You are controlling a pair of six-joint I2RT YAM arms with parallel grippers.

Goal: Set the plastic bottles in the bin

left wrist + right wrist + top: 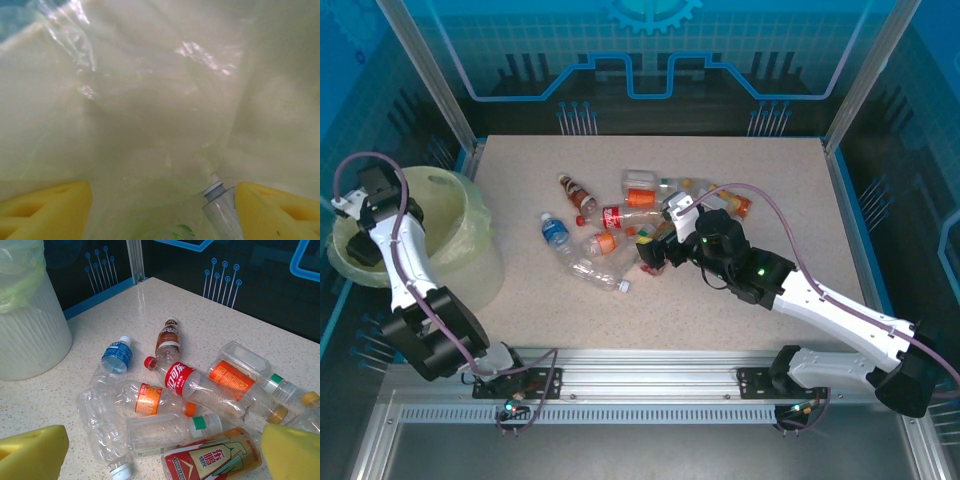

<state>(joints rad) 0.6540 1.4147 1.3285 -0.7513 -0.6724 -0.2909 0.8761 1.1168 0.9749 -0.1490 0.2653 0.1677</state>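
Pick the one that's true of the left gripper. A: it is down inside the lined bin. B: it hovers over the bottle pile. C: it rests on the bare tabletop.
A: the left gripper has the translucent liner of the bin on all sides.

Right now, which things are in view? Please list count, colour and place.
bin: one, pale yellow-green, clear liner, table's left edge
bottle in the bin: one, clear, white cap, by the left fingers
blue-labelled bottle: one, white cap, pile's bin side
brown-labelled bottle: one, pile's far side
cola bottle: one, red label and cap, pile's middle
small orange-labelled bottle: one, orange cap, pile's middle
orange-labelled bottle: one, gold cap, pile's far side
green-capped bottle: one, beside the crumpled bottle
crumpled bottle: one, white cap, pile's near side
red-and-gold-labelled bottle: one, below the right fingers
other gold-capped bottle: one, pile's right end
table: one, speckled beige
left fingers: two, yellow, apart, inside the bin
right fingers: two, yellow, apart, above the pile
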